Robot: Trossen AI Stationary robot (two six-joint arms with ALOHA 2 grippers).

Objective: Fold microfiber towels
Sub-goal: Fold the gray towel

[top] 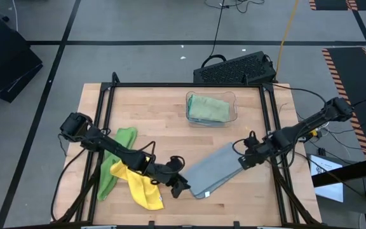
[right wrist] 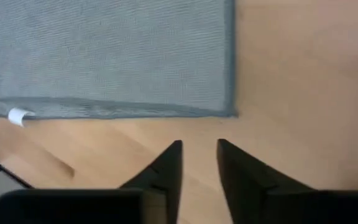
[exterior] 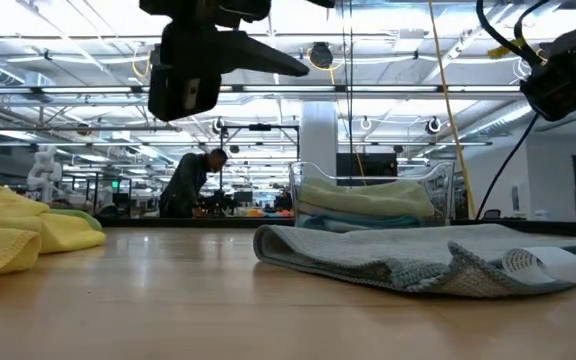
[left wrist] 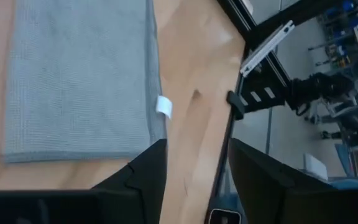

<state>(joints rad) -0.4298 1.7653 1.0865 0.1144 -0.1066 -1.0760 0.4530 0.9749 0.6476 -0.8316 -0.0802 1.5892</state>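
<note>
Grey towel [top: 218, 168] lies folded flat on the table [top: 164, 114], front right of centre, white tag [left wrist: 164, 106] at its near corner. Left gripper [top: 178, 184] sits just beside the towel's left end, jaws parted, holding nothing. Right gripper [top: 241, 160] sits at the right end, jaws slightly apart, empty. Yellow towel [top: 142, 187] and green towel [top: 116, 159] lie crumpled front left. Bin [top: 211, 108] at rear holds folded towels.

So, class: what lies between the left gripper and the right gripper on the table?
In the high view, the folded grey towel lies between the left gripper and the right gripper, flat on the wooden table. Both grippers are open and hold nothing.
</note>
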